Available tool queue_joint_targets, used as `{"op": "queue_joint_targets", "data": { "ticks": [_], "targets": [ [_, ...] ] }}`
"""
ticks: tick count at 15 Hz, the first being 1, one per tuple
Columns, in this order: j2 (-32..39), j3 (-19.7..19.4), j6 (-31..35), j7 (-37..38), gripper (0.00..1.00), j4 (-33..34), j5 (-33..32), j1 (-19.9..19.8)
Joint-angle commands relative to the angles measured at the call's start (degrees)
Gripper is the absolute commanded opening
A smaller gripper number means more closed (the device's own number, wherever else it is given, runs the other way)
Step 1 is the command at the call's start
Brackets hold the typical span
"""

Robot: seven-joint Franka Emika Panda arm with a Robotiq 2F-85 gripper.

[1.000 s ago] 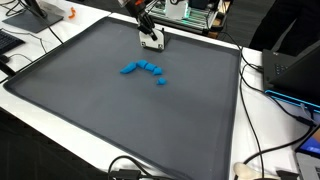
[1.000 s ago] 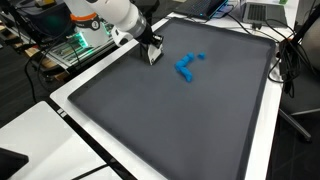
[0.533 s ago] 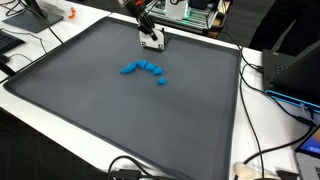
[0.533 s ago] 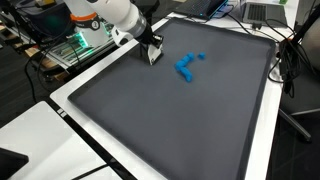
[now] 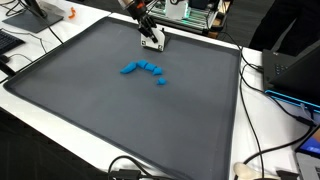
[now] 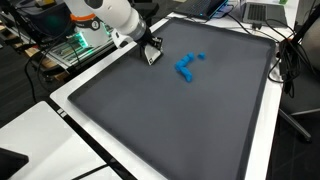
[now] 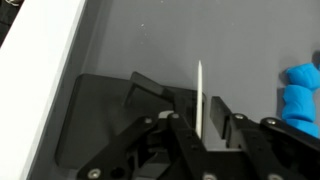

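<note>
The claw point(image 7: 201, 122) straddles an upright white card point(image 7: 200, 85) — gripped or loose, I cannot tell — blue blocks point(image 7: 300, 95) near on the mat point(image 5: 100, 115).

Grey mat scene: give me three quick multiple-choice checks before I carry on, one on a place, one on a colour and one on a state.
1. Where is the end effector?
A. Over the middle of the mat
B. Off the table
C. Near the rim of the mat

2. What colour are the small pieces?
A. Blue
B. Red
C. Yellow

3. How do the small pieces lie?
A. Stacked in a tower
B. In a loose curved row, flat on the mat
C. Gripped in the end effector

Answers:
1. C: it hangs close to the mat's rim, apart from the pieces.
2. A: they show bright blue in both exterior views.
3. B: they lie side by side on the mat, with one a little off the end of the row.
</note>
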Motion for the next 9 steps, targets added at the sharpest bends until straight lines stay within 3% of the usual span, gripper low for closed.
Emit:
{"op": "queue_joint_targets", "data": {
  "ticks": [1,6,9],
  "targets": [
    [-0.1,-0.2,0.6,-0.8,0.67,-0.8,-0.7,0.2],
    [-2.4,-0.2,0.7,-1.6,1.00,-0.9,-0.7,0.1],
    [-2.8,-0.3,0.4,-1.4,1.00,-1.0,-1.2,-0.1]
  ]
}}
